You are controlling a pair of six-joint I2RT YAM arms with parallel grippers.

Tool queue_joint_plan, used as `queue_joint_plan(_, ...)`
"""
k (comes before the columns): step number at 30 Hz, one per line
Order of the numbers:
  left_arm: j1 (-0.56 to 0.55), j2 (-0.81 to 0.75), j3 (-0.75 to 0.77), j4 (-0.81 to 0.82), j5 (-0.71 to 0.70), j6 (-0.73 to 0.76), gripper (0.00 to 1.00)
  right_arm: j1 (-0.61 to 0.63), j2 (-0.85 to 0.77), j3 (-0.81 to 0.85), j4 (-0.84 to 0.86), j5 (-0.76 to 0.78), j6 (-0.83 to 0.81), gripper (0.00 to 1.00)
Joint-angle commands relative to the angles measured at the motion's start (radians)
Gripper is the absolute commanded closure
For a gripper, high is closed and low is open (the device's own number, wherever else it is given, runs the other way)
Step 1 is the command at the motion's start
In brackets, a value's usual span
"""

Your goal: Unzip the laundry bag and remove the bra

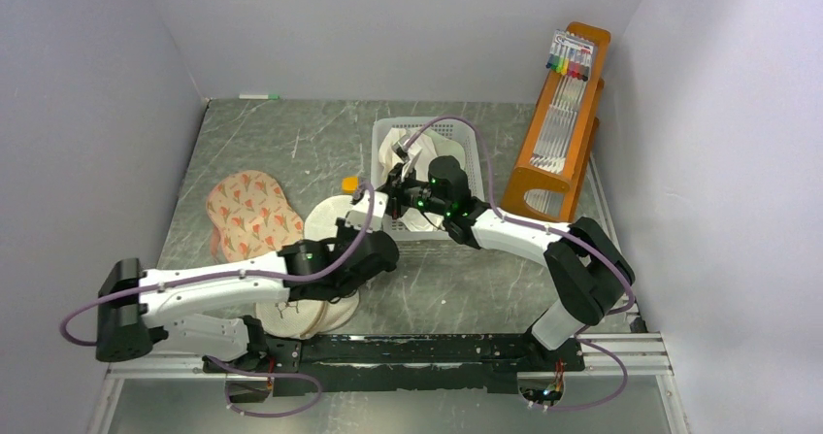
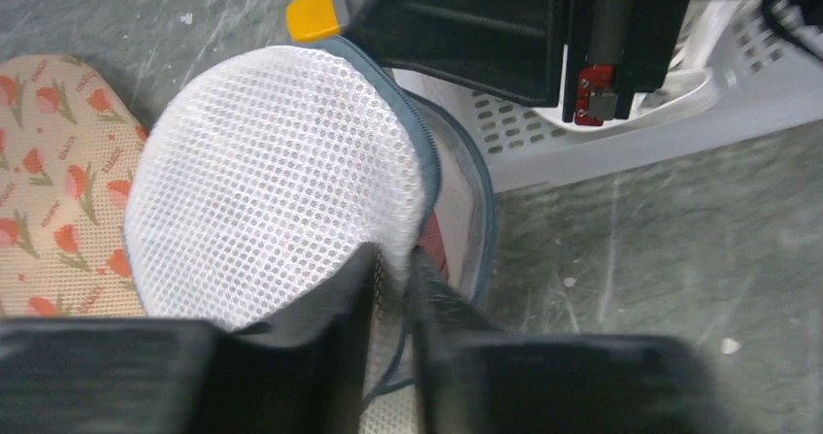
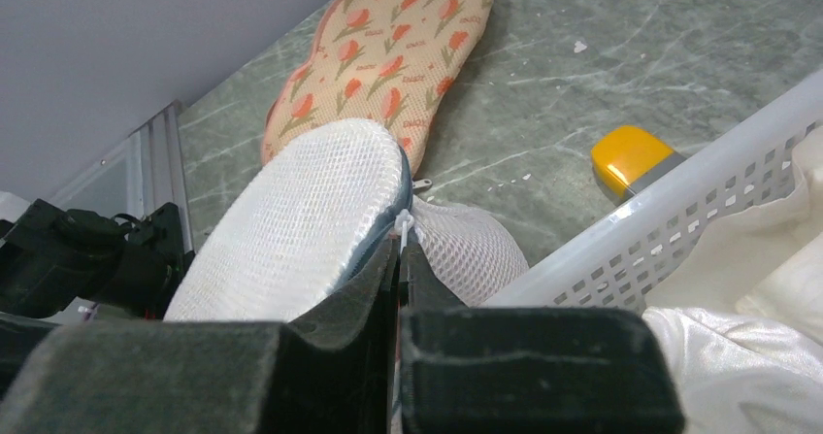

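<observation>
The white mesh laundry bag [image 1: 328, 222] stands on edge left of the basket. Its grey-blue zipper band is part open in the left wrist view [image 2: 272, 182]. My left gripper [image 2: 393, 259] is shut on the mesh edge beside the opening; in the top view it [image 1: 351, 222] is at the bag's near right side. My right gripper [image 3: 400, 245] is shut on the white zipper pull at the bag's rim [image 3: 291, 220], and sits just right of the bag in the top view [image 1: 380, 199]. Only a dark pink sliver of the bra [image 2: 434, 245] shows inside the opening.
A white plastic basket [image 1: 383, 133] holding white garments stands right behind the bag. A small yellow-and-grey object [image 1: 349, 183] lies beside it. A floral pad [image 1: 252, 211] lies left, a beige round pouch [image 1: 301, 316] lies under my left arm, and an orange rack [image 1: 563, 114] stands at the back right.
</observation>
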Motion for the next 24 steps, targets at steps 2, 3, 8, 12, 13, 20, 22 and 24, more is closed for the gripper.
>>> queue_joint_plan(2, -0.005, -0.144, -0.019, 0.064, -0.026, 0.174, 0.89, 0.002, 0.001, 0.015, 0.000, -0.036, -0.023, 1.00)
queue_joint_plan(3, -0.005, -0.170, -0.021, 0.095, -0.007, 0.244, 0.92, 0.002, 0.010, 0.021, 0.000, -0.059, -0.031, 1.00)
queue_joint_plan(8, -0.006, -0.243, -0.019, 0.175, 0.078, 0.539, 0.93, 0.002, 0.051, 0.051, 0.002, -0.161, -0.068, 1.00)
queue_joint_plan(12, -0.005, -0.305, -0.022, 0.214, 0.169, 0.733, 0.93, 0.001, 0.082, 0.086, -0.033, -0.172, -0.123, 1.00)
queue_joint_plan(13, -0.005, -0.322, -0.022, 0.222, 0.197, 0.766, 0.93, 0.002, 0.090, 0.098, -0.042, -0.185, -0.143, 1.00)
queue_joint_plan(20, -0.005, -0.422, -0.033, 0.263, 0.310, 0.967, 0.93, -0.015, 0.168, 0.213, -0.078, -0.348, -0.270, 1.00)
queue_joint_plan(22, -0.005, -0.433, -0.027, 0.265, 0.319, 0.998, 0.93, -0.015, 0.204, 0.259, -0.103, -0.389, -0.290, 1.00)
queue_joint_plan(24, -0.004, -0.434, -0.019, 0.274, 0.319, 1.014, 0.93, -0.016, 0.246, 0.292, -0.081, -0.424, -0.266, 1.00)
